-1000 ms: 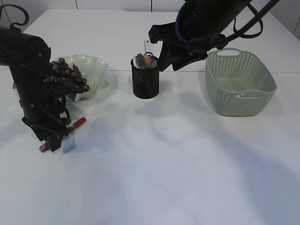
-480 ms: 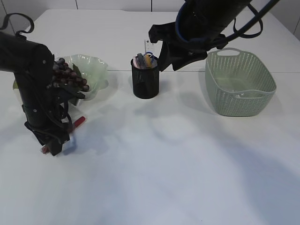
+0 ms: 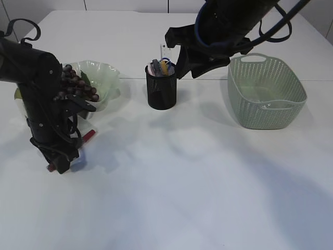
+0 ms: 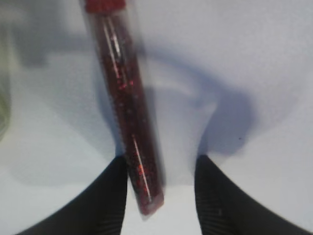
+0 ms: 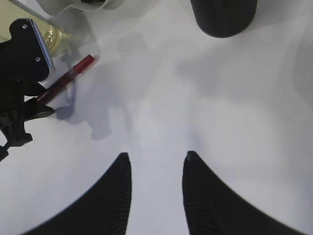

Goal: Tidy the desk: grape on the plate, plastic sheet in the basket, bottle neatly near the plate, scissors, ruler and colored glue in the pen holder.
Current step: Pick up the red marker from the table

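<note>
step: you're picking up the colored glue; in the left wrist view the tube lies on the surface, running from top centre down to the bottom edge.
left gripper: jaws straddle the tube's lower end, left jaw touching it, right jaw still apart. Not clamped, nothing held.
right gripper: jaws parted, empty, hovering in the upper middle of the exterior view.
glue location: lower left of the exterior view, below the plate carrying the grape.
how: shift slightly so the tube sits centred between the jaws, then close squarely across it. Off-centre, it will likely roll or pivot.
next: lift straight, carry to the pen holder at centre top, drop it end-first.
risk: slick round tube, likely to slip.
</note>
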